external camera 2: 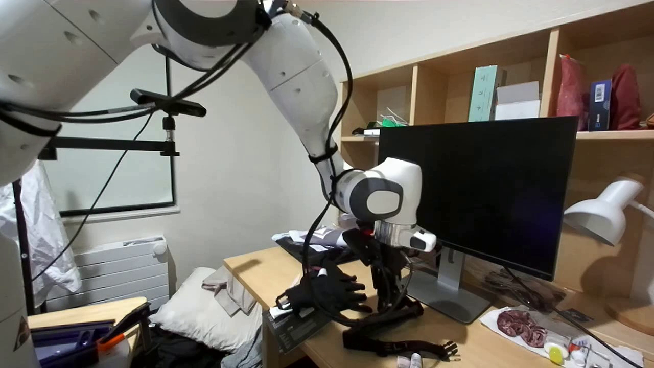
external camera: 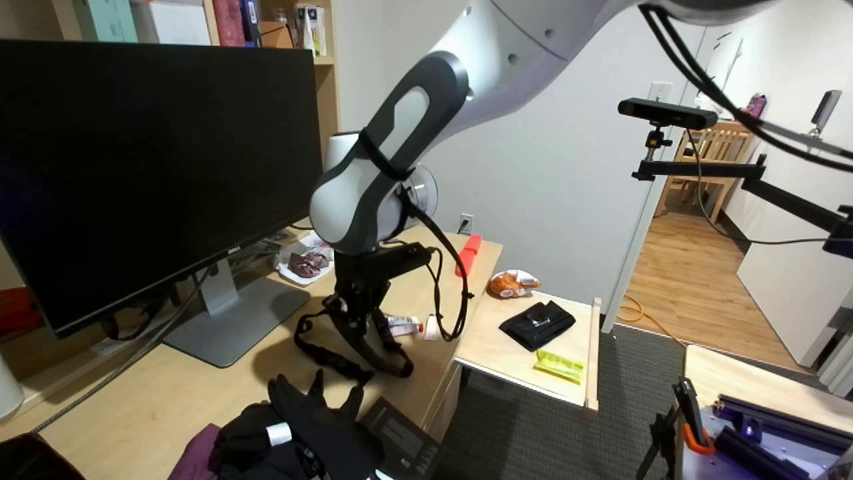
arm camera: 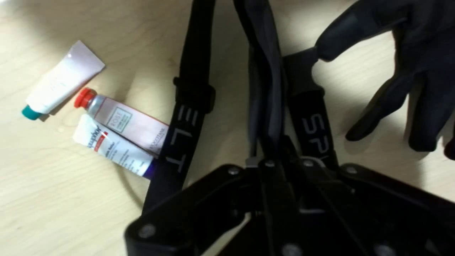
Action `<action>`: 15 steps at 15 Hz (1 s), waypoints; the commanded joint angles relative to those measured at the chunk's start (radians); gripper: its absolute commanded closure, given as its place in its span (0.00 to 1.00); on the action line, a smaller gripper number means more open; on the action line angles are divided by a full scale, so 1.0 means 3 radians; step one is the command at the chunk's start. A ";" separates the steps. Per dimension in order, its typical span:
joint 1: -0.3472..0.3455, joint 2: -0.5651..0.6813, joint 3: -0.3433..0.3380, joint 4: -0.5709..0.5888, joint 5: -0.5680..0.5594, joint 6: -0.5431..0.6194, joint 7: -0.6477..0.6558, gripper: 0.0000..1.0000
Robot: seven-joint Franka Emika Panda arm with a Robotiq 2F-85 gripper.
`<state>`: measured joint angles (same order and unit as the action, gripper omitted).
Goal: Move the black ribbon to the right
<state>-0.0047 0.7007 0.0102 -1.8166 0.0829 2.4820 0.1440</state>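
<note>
Light in both exterior views is even and mild, seemingly from above, leaving a soft shadow on the table and a violet tinge along the white arm. The monitor is nearly black, its outline stretched toward the frame edge (a wide-angle look). In an exterior view, a blurry shadow sits on the shelf below the lamp. The wrist view is softer: the white tube nearly washes out, fine print on the blue-capped tube smears, the glove drops a hazy shadow, and the black ribbon melts into the dark claw.
</note>
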 commanded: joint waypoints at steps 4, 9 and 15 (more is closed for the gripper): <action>-0.0002 -0.0874 -0.0024 -0.0602 -0.0105 -0.0395 -0.0322 0.92; 0.0007 -0.1123 -0.0068 -0.0718 -0.0167 -0.0587 -0.0366 0.84; 0.0056 -0.1131 -0.0107 -0.0847 -0.0359 -0.0532 -0.0289 0.35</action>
<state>-0.0002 0.3855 -0.0128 -2.0314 0.0104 2.3203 0.0498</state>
